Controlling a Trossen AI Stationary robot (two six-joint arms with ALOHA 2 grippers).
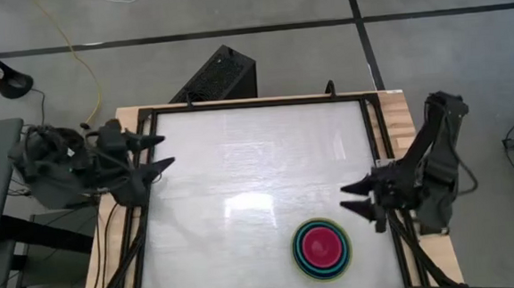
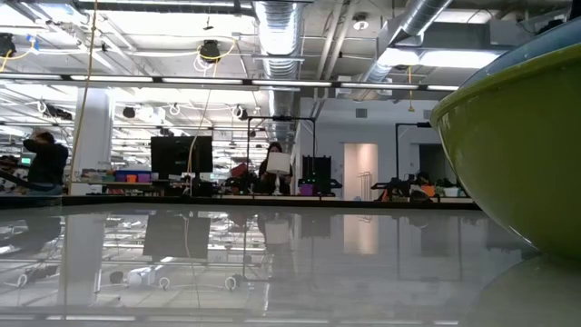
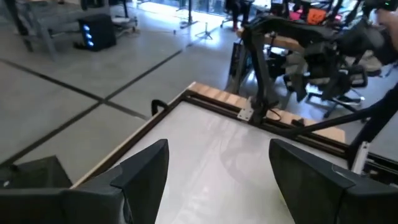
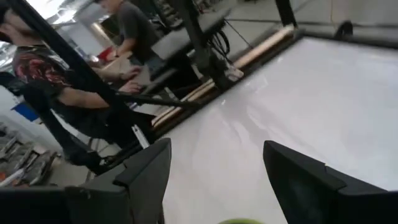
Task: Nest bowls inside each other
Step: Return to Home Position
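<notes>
The bowls (image 1: 322,249) sit as one nested stack on the white table near its front right: lime green outermost, then light blue and teal rings, magenta-pink in the middle. In the low view the big lime green bowl (image 2: 522,154) fills the right side, resting on its base. My right gripper (image 1: 357,200) stands open just behind and right of the stack, touching nothing. My left gripper (image 1: 157,154) is open at the table's left edge, with nothing between its fingers (image 3: 146,171).
A black metal frame (image 1: 254,102) and wooden border run round the white table top (image 1: 241,172). A black box (image 1: 217,75) stands on the floor behind the far edge. People are at benches in the room beyond the table.
</notes>
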